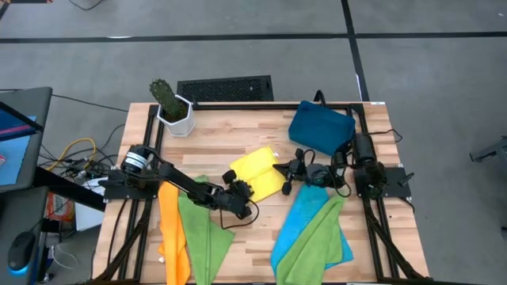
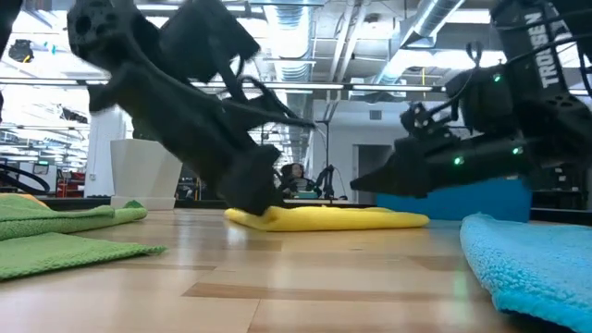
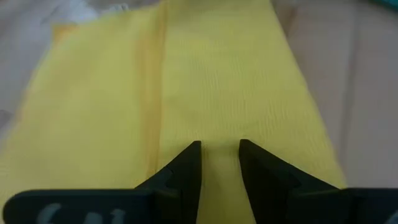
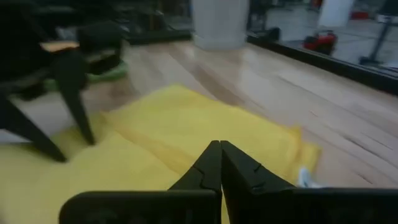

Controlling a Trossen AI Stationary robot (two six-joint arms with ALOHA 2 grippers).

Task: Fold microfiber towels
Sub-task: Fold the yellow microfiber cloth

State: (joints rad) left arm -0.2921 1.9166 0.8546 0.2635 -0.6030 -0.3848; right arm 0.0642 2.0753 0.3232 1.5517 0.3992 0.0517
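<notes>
Two green towels (image 1: 207,237) (image 1: 310,237) — one blue (image 1: 299,215), orange (image 1: 173,233), yellow (image 1: 259,172).

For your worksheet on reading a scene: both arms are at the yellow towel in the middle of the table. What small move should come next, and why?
Probably open the left pincer and lift it clear of the yellow towel. The towel already lies folded and flat, the left pincer's fingers stand slightly apart on it, most likely pinching the cloth, and the right pincer is shut just above its other edge.

A folded yellow towel (image 1: 257,172) lies mid-worktop. An orange towel (image 1: 173,236) and a lime green towel (image 1: 204,233) drape left; a bright blue towel (image 1: 303,218) under a second green towel (image 1: 313,237) lies right.
</notes>
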